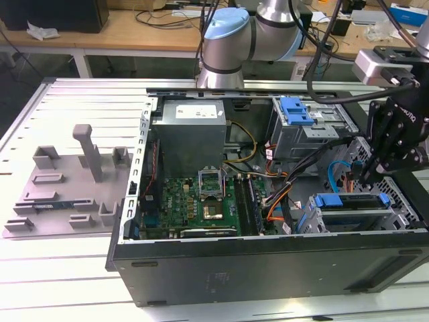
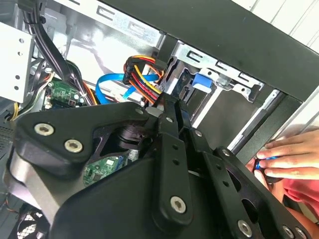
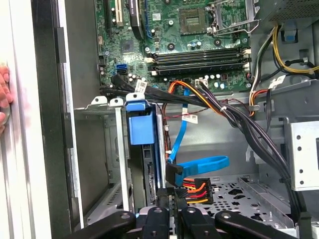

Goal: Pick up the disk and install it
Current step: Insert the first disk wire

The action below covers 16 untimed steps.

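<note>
Currently the gripper (image 3: 174, 213) stands at the open end of the drive bay (image 3: 99, 149), close to the exposed edge of the disk (image 3: 142, 130); whether it is clamped on that edge or merely set near it cannot be told; the disk, in its blue carrier, sits between the bay's walls and appears largely inserted. A push that is off-axis would probably skew the carrier and jam it against the bay's rails. A power connector (image 3: 195, 188) with red, yellow and orange wires and a blue data cable (image 3: 202, 164) lie just beside the bay, near the gripper; sideways travel could snag or unplug them. A black cable bundle (image 3: 239, 124) runs past the bay's inner end and could be trapped. A person's hands hold a small object out beyond the case wall; arm motion toward that wall risks contact.
</note>
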Available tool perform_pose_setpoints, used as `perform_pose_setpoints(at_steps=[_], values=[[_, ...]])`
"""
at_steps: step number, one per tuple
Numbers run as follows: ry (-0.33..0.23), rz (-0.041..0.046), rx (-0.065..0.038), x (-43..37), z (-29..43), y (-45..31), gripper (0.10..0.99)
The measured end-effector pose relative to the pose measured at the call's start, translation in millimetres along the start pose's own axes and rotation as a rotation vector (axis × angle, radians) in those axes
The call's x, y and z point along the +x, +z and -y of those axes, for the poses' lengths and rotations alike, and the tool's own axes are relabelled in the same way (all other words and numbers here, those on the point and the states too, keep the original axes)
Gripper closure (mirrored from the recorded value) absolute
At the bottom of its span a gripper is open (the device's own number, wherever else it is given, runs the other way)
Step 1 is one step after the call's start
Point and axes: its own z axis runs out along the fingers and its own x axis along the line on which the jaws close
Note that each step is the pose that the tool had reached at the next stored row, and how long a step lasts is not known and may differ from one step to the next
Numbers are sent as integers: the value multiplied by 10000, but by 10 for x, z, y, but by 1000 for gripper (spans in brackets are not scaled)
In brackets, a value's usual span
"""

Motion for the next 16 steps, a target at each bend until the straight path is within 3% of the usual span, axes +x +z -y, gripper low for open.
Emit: perform_pose_setpoints(at_steps=[16], values=[[-5,-1,-6,96,20,6,922]])
